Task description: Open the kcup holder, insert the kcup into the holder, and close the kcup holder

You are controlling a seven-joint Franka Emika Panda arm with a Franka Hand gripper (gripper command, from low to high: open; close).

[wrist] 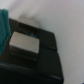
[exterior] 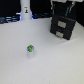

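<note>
The kcup holder (exterior: 62,26) is a black boxy unit with light rectangular front marks, standing on the white table at the back of the exterior view's right. Its drawer looks pushed in. The kcup (exterior: 30,49), a tiny white pod with a green top, stands upright on the table toward the exterior view's left, well away from the holder. My gripper (exterior: 63,7) hangs just above the holder's top, blurred. In the wrist view the holder (wrist: 35,55) fills the frame with its light marks (wrist: 24,44) close by. A teal finger (wrist: 4,27) shows at the edge.
A white upright object (exterior: 25,11) with a bluish glow at its base stands at the back of the exterior view's left. Dark clutter (exterior: 9,20) lines the table's far edge. The white table (exterior: 50,62) spreads between the kcup and the holder.
</note>
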